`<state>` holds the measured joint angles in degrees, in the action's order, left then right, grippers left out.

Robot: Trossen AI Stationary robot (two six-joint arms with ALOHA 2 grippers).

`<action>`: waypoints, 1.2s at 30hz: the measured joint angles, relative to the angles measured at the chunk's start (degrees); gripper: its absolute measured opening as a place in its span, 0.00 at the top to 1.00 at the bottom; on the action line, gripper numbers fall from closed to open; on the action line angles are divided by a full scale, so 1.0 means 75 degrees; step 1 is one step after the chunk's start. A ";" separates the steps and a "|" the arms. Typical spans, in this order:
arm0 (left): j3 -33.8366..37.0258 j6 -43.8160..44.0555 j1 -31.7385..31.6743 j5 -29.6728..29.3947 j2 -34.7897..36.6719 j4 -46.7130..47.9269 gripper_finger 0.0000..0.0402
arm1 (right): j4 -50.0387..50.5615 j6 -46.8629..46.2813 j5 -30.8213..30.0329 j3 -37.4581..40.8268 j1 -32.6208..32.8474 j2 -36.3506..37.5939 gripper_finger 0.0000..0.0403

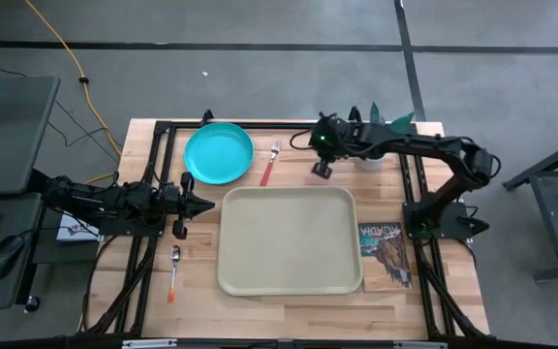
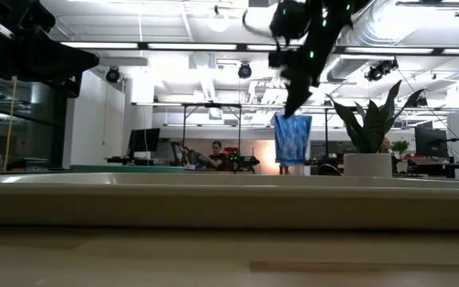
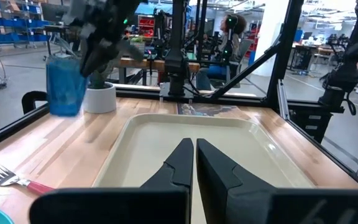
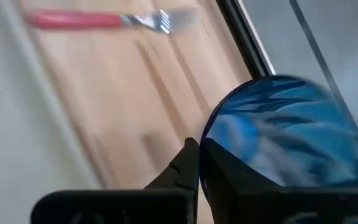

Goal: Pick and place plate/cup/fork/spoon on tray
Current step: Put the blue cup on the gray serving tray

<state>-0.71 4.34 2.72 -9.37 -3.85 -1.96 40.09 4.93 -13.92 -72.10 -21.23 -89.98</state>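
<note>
**Blue cup in the right gripper's pinch**

The right gripper [image 1: 321, 167] has its fingers shut on the rim of the cup [image 2: 293, 139], a small translucent dark-blue tumbler. It hangs upright above the table, just off the tray [image 1: 290, 240] at its far right corner, near the white pot [image 2: 368, 164]. The fork [image 1: 269, 165], red-pink handle, lies beside the turquoise plate [image 1: 218, 152]. The left gripper [image 1: 201, 205] waits at the tray's left edge, fingers pressed together, holding nothing.
</note>
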 joint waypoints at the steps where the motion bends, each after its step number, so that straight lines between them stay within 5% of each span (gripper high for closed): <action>1: 0.0000 0.0000 0.0000 0.0000 0.0000 0.0001 0.99 | 0.0060 -0.0003 0.0205 -0.0030 0.0112 0.0111 0.98; 11: 0.0000 0.0000 0.0000 0.0000 0.0002 0.0000 0.99 | 0.1001 -0.0468 0.1010 -0.0034 0.1602 0.0926 1.00; 20: 0.0000 0.0000 0.0000 0.0000 0.0002 0.0000 0.99 | 0.2405 -0.1383 0.1194 -0.0019 0.2985 0.0676 1.00; 36: 0.0000 0.0000 0.0001 -0.0017 0.0002 0.0000 0.99 | 0.1370 -0.2202 0.0856 0.1327 0.3611 0.0604 1.00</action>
<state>-0.71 4.34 2.73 -9.50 -3.84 -1.96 50.37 -11.58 -7.50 -62.15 5.85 -85.45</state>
